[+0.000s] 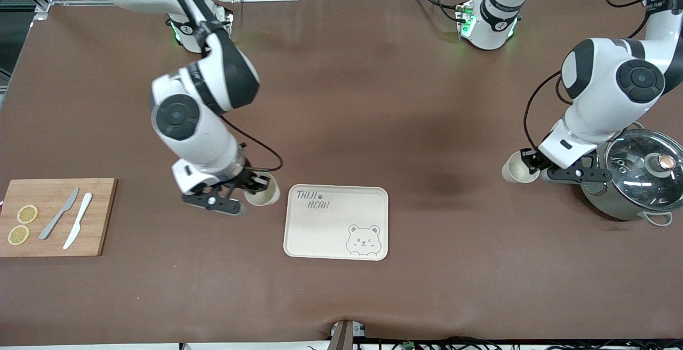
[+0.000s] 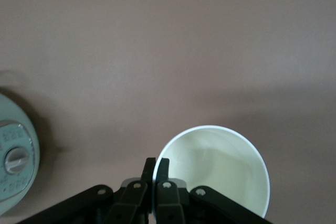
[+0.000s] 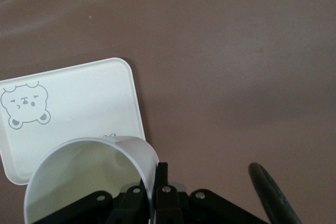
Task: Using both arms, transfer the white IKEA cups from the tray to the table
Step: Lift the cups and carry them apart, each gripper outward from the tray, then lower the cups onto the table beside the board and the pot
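My right gripper (image 1: 256,183) is shut on the rim of a white cup (image 1: 262,193) and holds it tilted, just beside the corner of the cream bear-printed tray (image 1: 336,232) toward the right arm's end. In the right wrist view the fingers (image 3: 163,174) pinch that cup's wall (image 3: 89,174), with the tray (image 3: 68,103) below. My left gripper (image 1: 529,164) is shut on the rim of the second white cup (image 1: 517,169), over bare table beside the pot. In the left wrist view the fingers (image 2: 163,167) pinch its rim (image 2: 220,166).
A steel pot with a glass lid (image 1: 637,179) stands at the left arm's end; its control dial also shows in the left wrist view (image 2: 13,161). A wooden board (image 1: 56,216) with two lemon slices and two knives lies at the right arm's end.
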Robot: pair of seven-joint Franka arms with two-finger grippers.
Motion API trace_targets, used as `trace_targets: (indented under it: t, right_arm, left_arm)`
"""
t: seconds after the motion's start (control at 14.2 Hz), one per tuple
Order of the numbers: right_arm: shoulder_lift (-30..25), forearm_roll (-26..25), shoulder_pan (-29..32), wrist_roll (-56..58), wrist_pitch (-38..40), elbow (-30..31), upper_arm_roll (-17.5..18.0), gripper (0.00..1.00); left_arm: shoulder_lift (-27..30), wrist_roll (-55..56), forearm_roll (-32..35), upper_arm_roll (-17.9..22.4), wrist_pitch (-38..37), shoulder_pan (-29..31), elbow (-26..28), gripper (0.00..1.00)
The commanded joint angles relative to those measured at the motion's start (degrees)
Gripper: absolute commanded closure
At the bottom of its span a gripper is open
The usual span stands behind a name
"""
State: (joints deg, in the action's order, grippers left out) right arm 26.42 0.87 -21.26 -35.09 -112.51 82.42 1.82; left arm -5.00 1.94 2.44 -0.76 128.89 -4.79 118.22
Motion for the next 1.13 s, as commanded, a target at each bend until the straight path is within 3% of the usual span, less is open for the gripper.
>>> trace_targets:
  t: [0.0,0.28,0.78,1.06]
  right_arm:
    - [-6.4,1.3,4.1,7.0,-0.5,8.3,0.9,1.00]
    - [-12.0,2.4,10.7,18.0,-0.4,15.3,0.9,1.00]
    - [-13.4,2.4,21.9,37.4,-1.1,18.9,0.8,1.00]
    - [-13.0,2.4,25.8,45.5,-9.7,24.3,0.8,1.00]
  left_arm:
    - [5.8,-3.1,-2.4,-0.8,6.2,2.6,9.3,1.00]
    - [7.7,-12.6,-13.0,-0.7,13.8,5.1,16.9,1.00]
    - [5.2,-13.7,-13.3,-0.9,26.1,5.0,23.4,1.00]
    - [1.7,-13.7,-13.3,-1.7,30.5,4.8,23.6,1.00]
